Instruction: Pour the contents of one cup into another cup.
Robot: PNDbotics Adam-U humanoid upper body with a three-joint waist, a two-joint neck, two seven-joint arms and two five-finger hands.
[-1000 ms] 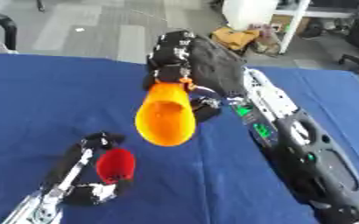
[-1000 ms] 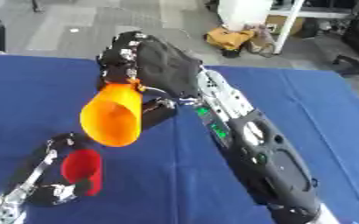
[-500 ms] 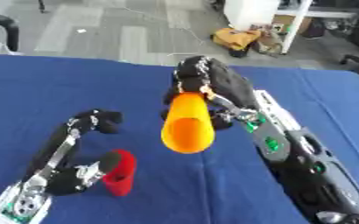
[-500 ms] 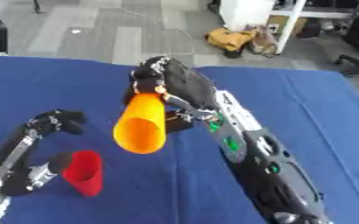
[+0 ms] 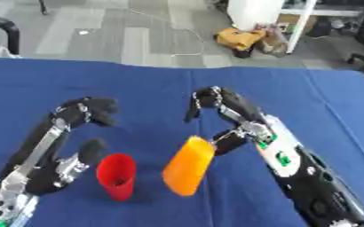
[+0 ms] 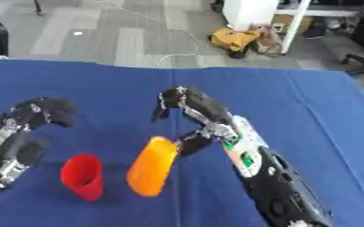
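Note:
A red cup (image 5: 116,176) stands upright on the blue table (image 5: 146,84), its mouth open to me. Just right of it is an orange cup (image 5: 189,165), leaning with its upper end to the right. My right hand (image 5: 233,111) hovers above and behind the orange cup. Its fingers are arched well away from the cup, and only the thumb (image 5: 222,142) touches the cup's upper end. My left hand (image 5: 70,119) is left of the red cup with its fingers raised off it and its thumb (image 5: 90,150) beside the rim. What is inside the cups cannot be made out.
The table's far edge (image 5: 177,68) runs across the upper part of the view. Beyond it lies grey floor with a yellow bag (image 5: 243,39) and a white cabinet (image 5: 255,11). Blue cloth stretches right of my right arm.
The right hand brought the orange cup down from high over the table to beside the red cup and spread its fingers. The left hand let go of the red cup.

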